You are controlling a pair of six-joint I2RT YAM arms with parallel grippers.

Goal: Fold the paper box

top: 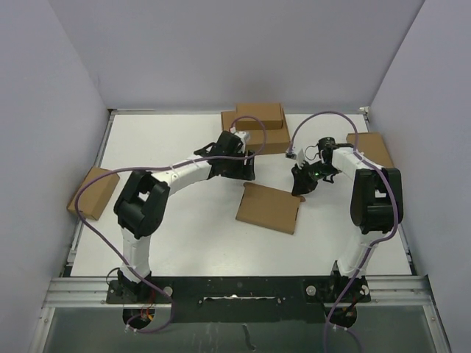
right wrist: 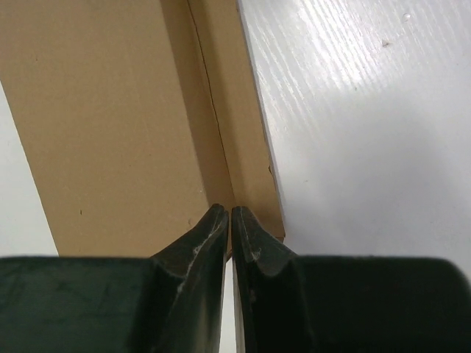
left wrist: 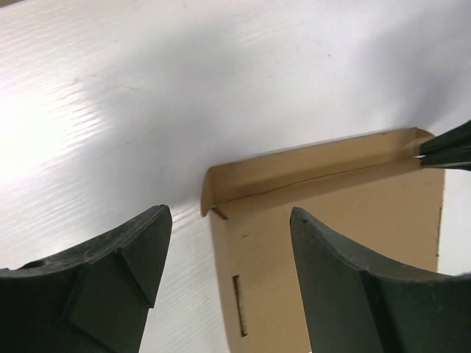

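Where the right pincer (right wrist: 229, 215) meets the paper box (top: 268, 208), its two black moulded fingers (right wrist: 197, 243) are pressed almost together with only a hairline slit between them, nipping the end of a narrow side flap at its crease; read as gripping the flap. Left pincer (left wrist: 228, 220) open: wedge-shaped matte black fingers spread wide over the box's far-left corner, touching nothing. Box: thin brown corrugated card, die-cut, mostly folded up at the middle of the counter (top: 184, 243). One long strip flap is tilted up along a scored line, and small slots are cut near one edge. Counter surface white, faintly ribbed, glossy under the light. Right arm: rises from its base to a high elbow, forearm folded back toward centre, wrist pitched down at the box's far-right corner. Left arm: upper link upright, elbow bent, white forearm reaching across to the right, wrist just beyond the box's far-left corner and tilted down. Farther out: a wide brown box (top: 276, 140) at the far side with a smaller box (top: 259, 112) stacked on it; a right-hand box (top: 372, 147) by the right wall; a left-hand box (top: 93, 193) at the counter's left edge.
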